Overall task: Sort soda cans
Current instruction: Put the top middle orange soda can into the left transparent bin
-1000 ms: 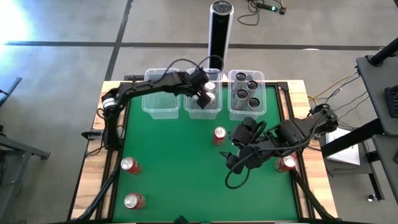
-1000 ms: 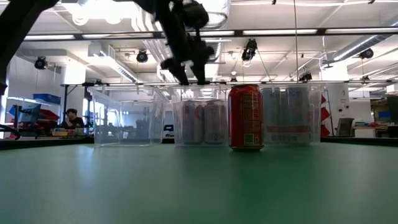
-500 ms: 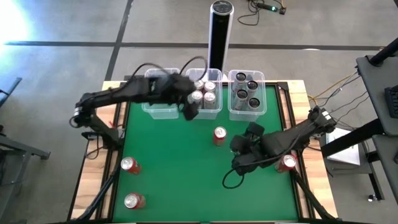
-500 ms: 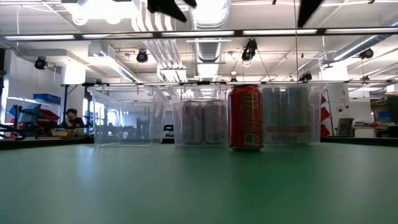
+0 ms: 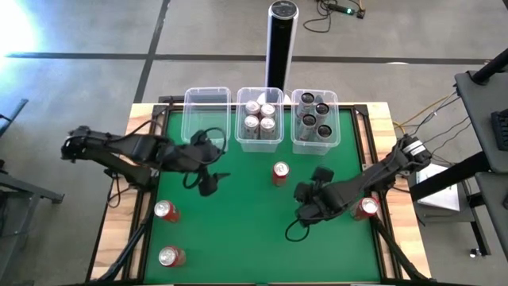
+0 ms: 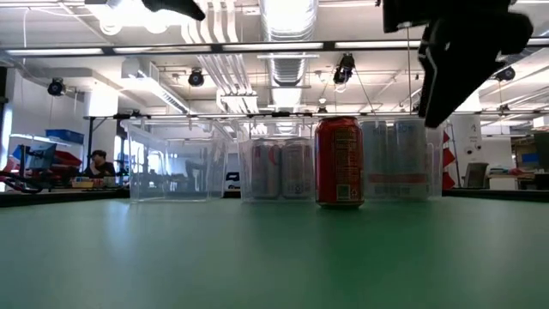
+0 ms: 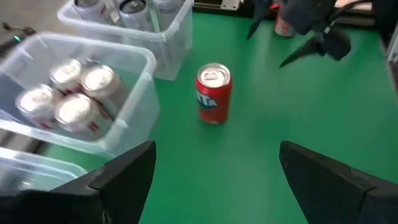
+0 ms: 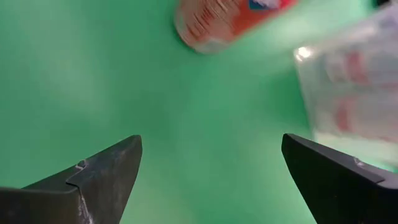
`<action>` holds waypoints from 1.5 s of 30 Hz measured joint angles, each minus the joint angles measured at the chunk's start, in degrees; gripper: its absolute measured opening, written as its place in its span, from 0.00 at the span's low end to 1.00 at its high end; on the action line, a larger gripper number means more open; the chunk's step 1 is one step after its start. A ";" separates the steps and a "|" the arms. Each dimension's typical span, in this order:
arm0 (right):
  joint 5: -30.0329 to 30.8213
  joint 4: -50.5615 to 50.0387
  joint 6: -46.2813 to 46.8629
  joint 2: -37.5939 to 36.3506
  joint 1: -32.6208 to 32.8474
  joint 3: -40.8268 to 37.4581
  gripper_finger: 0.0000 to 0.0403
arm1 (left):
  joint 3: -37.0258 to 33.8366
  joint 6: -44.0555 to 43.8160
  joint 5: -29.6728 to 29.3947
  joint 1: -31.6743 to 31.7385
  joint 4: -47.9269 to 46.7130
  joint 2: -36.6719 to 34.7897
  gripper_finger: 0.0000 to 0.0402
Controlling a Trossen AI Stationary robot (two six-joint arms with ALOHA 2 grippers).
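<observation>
Three clear plastic tubs line the far edge of the green table (image 5: pixel 238 230), in front of a tall black post (image 5: pixel 280 36). The left tub (image 5: pixel 208 119) holds nothing visible, the middle tub (image 5: pixel 259 121) holds four silver-and-red cans (image 5: pixel 260 117), and the right tub (image 5: pixel 314 119) holds dark grey cans (image 5: pixel 314 116).

One red soda can (image 5: pixel 279 172) stands upright on the mat, just in front of the gap between the middle and right tubs. Two more red cans sit near the table's left front corner, one (image 5: pixel 165 210) behind the other (image 5: pixel 170 256), and a fourth red can (image 5: pixel 365 208) sits at the right edge, partly under the right arm.

The left gripper (image 5: pixel 210 179) hangs above the mat in front of the left tub, fingers spread wide and holding nothing. The right gripper (image 5: pixel 305 208) hangs low over the mat, just right of and in front of the lone upright can, its fingers likewise apart and empty.

A person (image 6: pixel 99 161) is visible in the room beyond the table.
</observation>
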 joint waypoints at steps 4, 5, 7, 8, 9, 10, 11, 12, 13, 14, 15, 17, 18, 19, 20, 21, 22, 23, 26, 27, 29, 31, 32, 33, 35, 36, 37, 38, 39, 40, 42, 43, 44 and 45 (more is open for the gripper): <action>3.37 8.36 -0.61 -0.74 -0.05 -6.42 0.95 | -5.84 -4.72 -0.14 -2.03 6.00 -2.71 0.81; 4.49 8.64 -0.27 -0.70 -0.12 -7.70 0.95 | -7.22 -5.65 -0.12 -2.46 7.68 -3.15 0.81; 6.61 8.64 1.10 -0.41 -0.53 -9.68 0.95 | -9.90 -7.19 -0.09 -3.15 11.84 -3.51 0.81; 7.62 9.03 1.33 -0.41 -0.75 -10.70 0.95 | -11.20 -7.86 -0.08 -3.30 14.27 -3.51 0.81; 8.66 9.55 1.38 -0.41 -1.03 -11.57 0.95 | -12.53 -8.25 -0.06 -3.43 17.15 -3.45 0.81; 9.97 10.96 1.21 -0.41 -1.33 -12.54 0.94 | -13.73 -8.51 -0.10 -3.49 20.67 -3.17 0.81; 11.40 13.10 0.68 -0.41 -1.66 -13.52 0.94 | -14.59 -8.63 -0.09 -3.49 23.70 -2.83 0.81; 12.68 15.65 -0.38 -0.41 -2.05 -14.56 0.94 | -15.45 -8.61 -0.09 -3.49 26.90 -2.32 0.81; 13.88 18.16 -1.99 -0.41 -2.46 -15.60 0.93 | -16.16 -8.49 -0.09 -3.49 29.35 -1.77 0.81; 14.97 20.59 -4.01 -0.41 -3.04 -16.46 0.93 | -16.75 -8.03 -0.09 -3.49 31.23 -1.15 0.81; 15.75 22.95 -5.71 -0.40 -3.62 -17.16 0.93 | -17.17 -7.43 -0.07 -3.49 32.28 -0.45 0.81; 17.56 27.12 -8.88 -0.39 -4.81 -18.45 0.93 | -17.47 -6.07 -0.13 -3.49 31.83 0.97 0.81; 18.15 28.41 -10.10 -0.39 -5.33 -18.91 0.93 | -17.48 -5.88 -0.21 -3.49 30.88 1.83 0.81; 18.56 29.42 -11.10 -0.39 -5.87 -19.23 0.93 | -17.61 -5.86 -0.24 -3.49 30.00 2.71 0.81; 18.60 30.44 -11.62 -0.39 -6.46 -19.43 0.93 | -17.89 -5.97 -0.36 -3.49 28.98 3.67 0.81; 18.57 31.21 -12.19 -0.39 -6.97 -19.55 0.93 | -18.28 -6.55 -1.05 -3.49 28.29 4.65 0.81; 18.55 31.72 -12.21 -0.39 -7.37 -19.57 0.93 | -18.62 -7.29 -1.66 -3.49 27.93 5.47 0.81; 18.55 32.18 -12.23 -0.39 -7.67 -19.59 0.93 | -19.09 -8.17 -2.42 -3.49 27.97 6.42 0.81; 18.57 33.81 -12.27 -0.39 -8.15 -19.62 0.93 | -20.56 -10.65 -3.23 -3.55 28.43 8.74 0.81; 18.59 34.37 -12.26 -0.38 -8.16 -19.62 0.93 | -21.09 -11.09 -3.28 -3.57 28.64 9.41 0.81; 18.60 35.54 -12.39 -0.34 -8.26 -19.64 0.93 | -21.94 -11.76 -3.37 -3.65 29.08 10.90 0.81; 18.64 37.47 -13.48 0.14 -8.37 -19.70 0.93 | -22.44 -11.91 -3.68 -3.71 29.12 12.40 0.81; 18.64 38.04 -14.25 0.40 -8.39 -19.70 0.93 | -22.60 -11.89 -3.69 -3.71 29.11 13.17 0.81; 18.54 38.83 -15.14 0.74 -8.43 -19.76 0.93 | -22.66 -11.85 -3.69 -3.71 29.05 14.00 0.81; 17.29 41.58 -17.19 1.42 -8.46 -19.77 0.93 | -22.66 -11.76 -3.69 -3.69 29.16 15.61 0.81; 16.06 42.71 -17.73 1.65 -8.46 -19.77 0.93 | -22.66 -11.76 -3.69 -3.69 29.11 16.29 0.81; 14.69 43.36 -18.35 1.80 -8.47 -19.77 0.93 | -22.66 -11.76 -3.69 -3.69 29.15 16.93 0.81; 13.69 44.29 -18.54 2.09 -8.50 -19.77 0.93 | -22.66 -11.75 -3.69 -3.69 29.12 17.42 0.81; 13.04 45.39 -18.64 2.37 -8.48 -19.77 0.93 | -22.66 -11.67 -3.69 -3.69 29.12 17.92 0.81; 12.71 45.93 -18.70 2.49 -8.48 -19.77 0.93 | -22.66 -11.50 -3.69 -3.69 29.27 18.42 0.81; 12.30 46.65 -18.68 2.52 -8.52 -19.61 0.93 | -22.66 -11.45 -3.71 -3.61 29.20 19.52 0.81; 12.18 47.51 -18.70 2.52 -8.56 -19.55 0.93 | -22.66 -11.45 -3.69 -3.49 29.18 20.06 0.81; 12.14 48.48 -18.85 2.52 -8.59 -19.51 0.93 | -22.66 -11.27 -3.69 -3.43 29.18 20.63 0.81; 12.03 49.25 -19.15 2.49 -8.57 -19.51 0.93 | -22.66 -10.66 -3.71 -3.36 29.50 21.17 0.81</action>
